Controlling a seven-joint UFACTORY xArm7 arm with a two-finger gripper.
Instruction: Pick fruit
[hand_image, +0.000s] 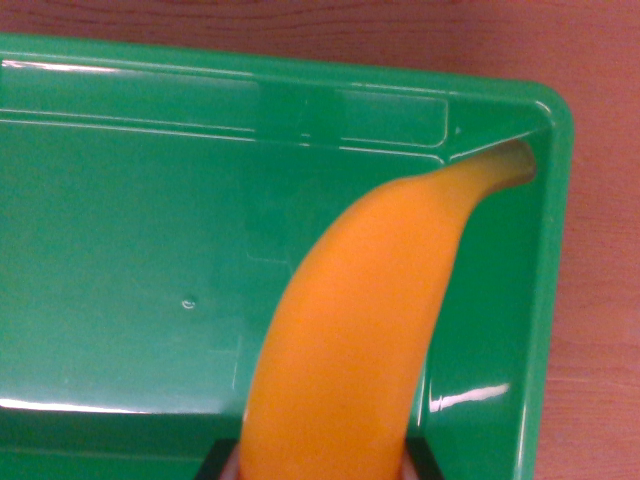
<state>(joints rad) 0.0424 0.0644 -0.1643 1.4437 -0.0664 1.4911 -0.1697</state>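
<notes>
Banana (355, 330) fills the middle of the wrist view, a smooth orange-yellow fruit running from the near edge of the frame up and to the right, where its darker tip ends in the far right corner of a green tray (120, 250). The tray is glossy plastic with a raised rim, and apart from the banana its floor shows nothing else. Beyond the rim, along the far side and down the right side, lies the reddish-brown wood grain of the counter (600, 300).

At the very bottom of the picture two dark fingertips of the end effector (322, 468) sit on either side of the banana's thick end, one at its left flank and one at its right. They stand close against the fruit, so the end effector looks closed around the banana, or nearly so; the contact itself is cut off by the frame edge and cannot be confirmed. Whether the fruit rests on the tray floor or is lifted clear of it cannot be told either.

The step in hand appears to be the grasp itself. The next move likely calls for a firm squeeze and a straight lift, keeping the far tip from catching the tray's corner wall.
</notes>
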